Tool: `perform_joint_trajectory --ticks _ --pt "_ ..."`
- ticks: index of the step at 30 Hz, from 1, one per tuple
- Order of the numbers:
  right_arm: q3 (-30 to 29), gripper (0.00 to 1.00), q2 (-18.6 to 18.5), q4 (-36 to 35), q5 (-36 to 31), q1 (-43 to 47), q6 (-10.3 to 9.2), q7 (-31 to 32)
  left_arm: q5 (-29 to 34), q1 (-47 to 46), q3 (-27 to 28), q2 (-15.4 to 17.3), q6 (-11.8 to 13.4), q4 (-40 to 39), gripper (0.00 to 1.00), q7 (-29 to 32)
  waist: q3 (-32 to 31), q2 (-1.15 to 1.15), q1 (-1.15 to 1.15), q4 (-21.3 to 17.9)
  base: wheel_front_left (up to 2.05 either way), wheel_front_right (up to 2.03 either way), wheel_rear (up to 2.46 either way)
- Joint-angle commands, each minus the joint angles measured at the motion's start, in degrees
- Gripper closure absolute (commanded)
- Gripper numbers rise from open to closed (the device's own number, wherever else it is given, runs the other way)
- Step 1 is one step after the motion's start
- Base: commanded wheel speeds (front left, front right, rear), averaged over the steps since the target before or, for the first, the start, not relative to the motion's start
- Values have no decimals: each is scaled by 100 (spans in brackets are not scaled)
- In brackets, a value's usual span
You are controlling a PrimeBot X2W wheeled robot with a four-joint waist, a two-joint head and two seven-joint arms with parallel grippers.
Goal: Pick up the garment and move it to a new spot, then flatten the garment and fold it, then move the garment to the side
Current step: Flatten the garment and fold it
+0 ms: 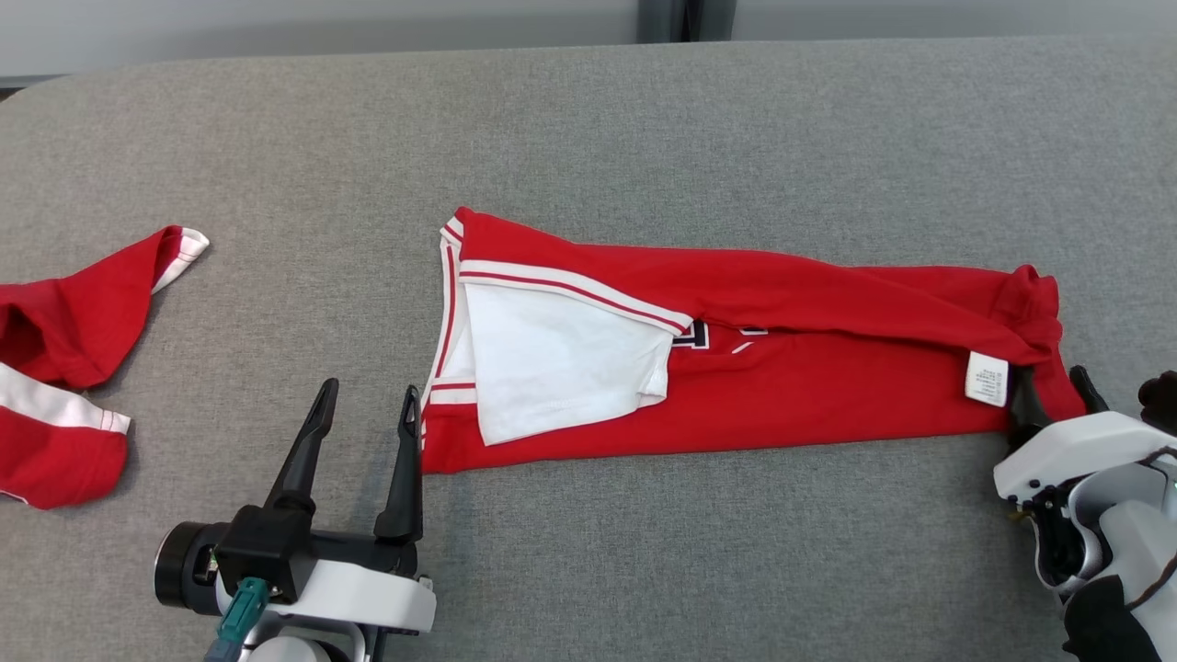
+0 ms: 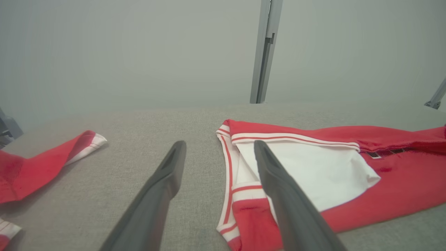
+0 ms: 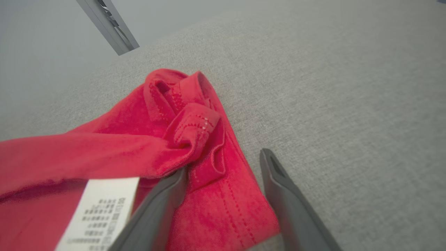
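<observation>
Nearest, at the lower left of the head view, the left gripper (image 1: 370,386) stands with its two dark fingers spread apart and nothing between them. Its right-hand finger ends just beside the lower left corner of the garment (image 1: 782,405). In the left wrist view the left gripper (image 2: 219,143) shows the same wide gap, with one finger over bare grey cloth and the other crossing in front of the striped edge of the garment (image 2: 383,181).

At the lower right of the head view, the right gripper (image 1: 1050,372) is also open, its fingertips at the garment's right end. The right wrist view shows the right gripper (image 3: 224,160) straddling that end. The left finger lies against the bunched red fabric of the garment (image 3: 104,146), next to the white care label (image 3: 97,209), and the right finger is over the grey surface just past the hem. The fingers are not pinched together on the cloth.

Farther up, the garment lies as a long red band across the middle of the frame, with a white panel (image 1: 552,368) showing at its left part and the care label (image 1: 986,379) near its right end. It rests on the grey padded table (image 1: 644,138).

At the far left edge lies a second red garment (image 1: 74,322), well apart from the first. Beyond the table's far edge stands a grey metal post (image 1: 685,18).
</observation>
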Motion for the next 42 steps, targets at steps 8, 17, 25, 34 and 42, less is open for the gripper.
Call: perform_joint_trajectory --ticks 8,17,25,34,42 --pt "761 100 -167 148 534 -245 -1 30 56 -217 31 14 -38 64 0 -26 44 0 0 -56 0 0 0" --pt "277 100 -691 -393 413 -256 -1 -20 48 -169 36 17 -39 99 0 -26 -111 0 0 -98 0 0 0" --pt "62 100 -839 -987 27 1 0 -22 5 -49 -22 17 -33 189 0 -26 -419 0 0 -56 0 0 0" --pt "920 100 -418 -2012 377 261 0 9 -54 105 -149 17 30 295 0 -26 -756 0 0 234 0 0 0" --pt "1638 100 -18 -2650 873 228 1 278 -164 138 -282 16 90 309 0 -26 -865 0 0 748 0 0 0"
